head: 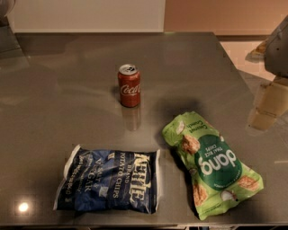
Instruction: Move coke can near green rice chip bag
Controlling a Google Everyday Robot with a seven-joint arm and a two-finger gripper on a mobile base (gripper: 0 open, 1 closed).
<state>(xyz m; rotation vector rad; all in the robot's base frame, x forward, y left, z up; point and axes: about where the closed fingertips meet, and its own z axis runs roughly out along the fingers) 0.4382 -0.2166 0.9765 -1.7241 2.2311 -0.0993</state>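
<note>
Dark grey glossy tabletop (67,90) fills nearly everything I see from the remote station; behind it runs a white panel (90,13), and a tan wall (225,13) sits past the far right corner.

The coke can (129,85) stands upright on the far-middle part of the table, silver top up and white script facing me; nothing touches it, and its faint reflection shows on the surface just in front of it.

The green rice chip bag (211,164) lies flat at the near right, running at a slant from its narrow end nearest the can to its wide end by the front edge; its "dang" lettering reads upside down from my side. Bare table separates the can from that bag; they are apart, not touching.

A dark blue Kettle chip bag (110,180) lies flat at the near left, just beside the green bag with a narrow gap between them; the can sits beyond the right half of the blue bag.

The gripper (279,49) shows only as a grey blurred mass with a tan finger below it, cut off by the right edge, above the table's far right side and well away from the can; I cannot tell whether it is open or closed, and I see nothing in it.
</note>
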